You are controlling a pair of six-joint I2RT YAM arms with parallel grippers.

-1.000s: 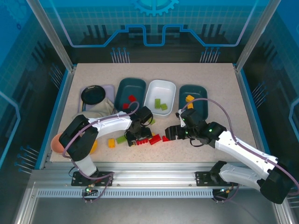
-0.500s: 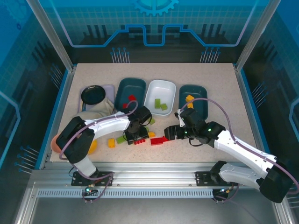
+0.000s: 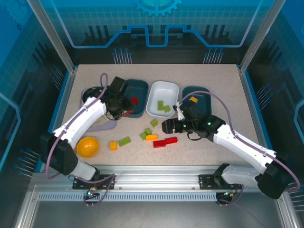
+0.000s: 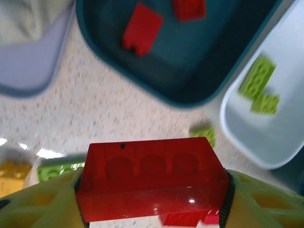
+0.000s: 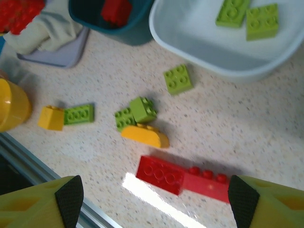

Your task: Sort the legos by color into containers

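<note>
From above, the glossy rounded-rectangle white tray (image 3: 156, 88) sits between two matching trays on a speckled tabletop: the left teal tray (image 3: 138, 88) and the right teal tray (image 3: 203, 93), which holds two yellow bricks (image 3: 193, 99). The left gripper (image 3: 125, 109) hangs over the left teal tray's near-left rim, well left of the white tray. The right gripper (image 3: 165, 127) is just in front of the white tray, near the loose legos: two red bricks end to end, a curved orange piece (image 3: 151, 137) and small green bricks (image 3: 145, 135). A smooth round yellow bowl (image 3: 87, 147) lies far to the near left. In the left wrist view, the ribbed yellow fingers (image 4: 38, 204) are clamped on the ends of a shiny red brick (image 4: 152, 178), hollow underside showing. Beyond it, the left teal tray (image 4: 199, 71) holds two red bricks (image 4: 141, 28), and the white tray (image 4: 273, 137) lies to the right. In the right wrist view, the right gripper (image 5: 152, 204) has its jaws spread wide and holds nothing. The two studded red bricks lie on the table between the fingers (image 5: 42, 204), in front of the white tray (image 5: 209, 54), which holds two lime bricks (image 5: 261, 20).
</note>
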